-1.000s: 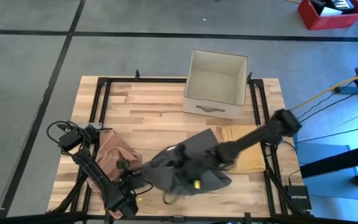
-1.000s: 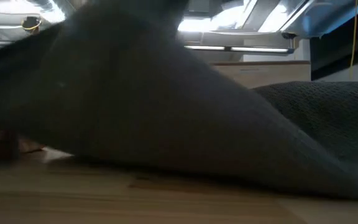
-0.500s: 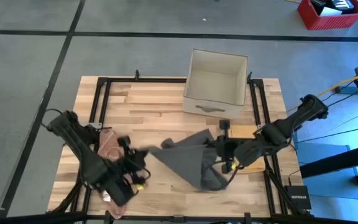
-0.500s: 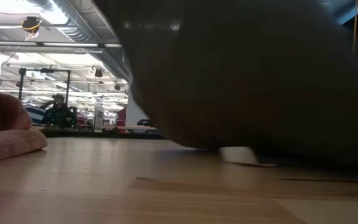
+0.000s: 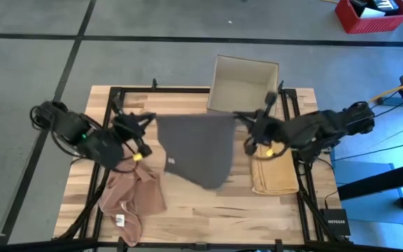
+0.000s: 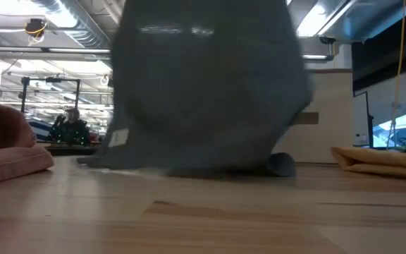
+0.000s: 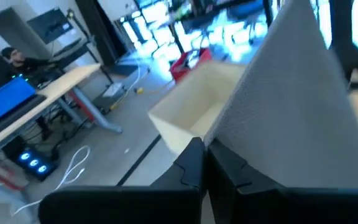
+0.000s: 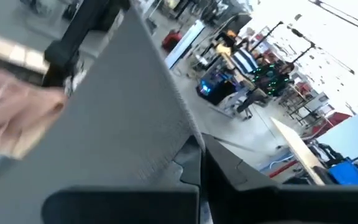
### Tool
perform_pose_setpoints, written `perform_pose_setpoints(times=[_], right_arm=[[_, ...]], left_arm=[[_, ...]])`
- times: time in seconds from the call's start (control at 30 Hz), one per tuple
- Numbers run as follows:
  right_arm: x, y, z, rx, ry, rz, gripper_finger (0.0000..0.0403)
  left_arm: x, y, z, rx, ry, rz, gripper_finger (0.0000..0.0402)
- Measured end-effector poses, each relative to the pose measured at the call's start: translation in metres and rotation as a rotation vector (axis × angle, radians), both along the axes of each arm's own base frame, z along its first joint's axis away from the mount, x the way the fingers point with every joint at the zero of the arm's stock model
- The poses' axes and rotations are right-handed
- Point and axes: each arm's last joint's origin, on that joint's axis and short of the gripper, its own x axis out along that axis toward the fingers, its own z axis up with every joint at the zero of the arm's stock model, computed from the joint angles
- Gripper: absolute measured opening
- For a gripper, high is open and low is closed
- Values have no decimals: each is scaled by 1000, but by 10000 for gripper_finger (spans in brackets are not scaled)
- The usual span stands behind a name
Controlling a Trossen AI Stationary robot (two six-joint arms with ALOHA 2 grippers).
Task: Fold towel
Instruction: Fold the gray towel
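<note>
A grey towel [image 5: 198, 147] hangs spread between my two grippers above the middle of the table. Its upper edge runs level and its lower end [image 6: 189, 166] reaches the tabletop. My left gripper [image 5: 147, 120] is shut at the towel's upper left corner. My right gripper [image 5: 243, 119] is shut at the upper right corner. A crumpled pink towel [image 5: 131, 199] lies near the table's near left edge. A folded yellow towel [image 5: 275, 171] lies flat at the right. My left gripper pinches the grey towel's upper left corner [image 7: 224, 138] between its two shut fingers, coming level from the table's left. The cloth hangs down and spreads away from the fingers. My right gripper pinches the towel's upper right corner [image 8: 182, 134] between its shut fingers, coming level from the table's right. The upper edge runs straight between the two holds.
An open white box [image 5: 243, 87] stands at the table's far edge, just behind the towel's upper edge. A black frame [image 5: 114, 105] runs along the table's sides. Bare wood shows in front of the towel toward the near edge [image 5: 215, 210].
Both grippers have risen and moved toward the far edge, the right one also toward the right. The grey towel, bunched on the table near the near edge a second ago, has been lifted and spread out into a hanging sheet.
</note>
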Motion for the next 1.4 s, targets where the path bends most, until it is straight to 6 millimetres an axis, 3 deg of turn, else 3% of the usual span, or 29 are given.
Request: perform_pose_setpoints(times=[0.17, 0.33, 0.47, 0.67, 0.9, 1.1, 1.2, 1.4], right_arm=[[-13, -5, 27, 118, -61, 61, 4], [-20, -4, 19, 325, 10, 127, 7], [-14, 1, -8, 446, 205, 117, 4], [11, 17, -69, 554, 478, 54, 5], [36, 34, -139, 513, 575, 41, 7], [44, 40, -195, 662, 673, -10, 16], [40, 39, -213, 731, 802, -90, 50], [22, 61, -218, 913, 961, -118, 133]], left_arm=[[-3, 4, 14, -18, -37, -59, 1], [3, -3, 5, -64, -1, -121, 1], [14, -19, -18, -105, 75, -167, 1], [18, -43, -62, -211, 204, -158, 1], [27, -71, -102, -303, 295, -205, 1], [47, -94, -139, -314, 336, -238, 1], [56, -103, -163, -344, 377, -217, 1], [58, -128, -208, -492, 575, -180, 1]])
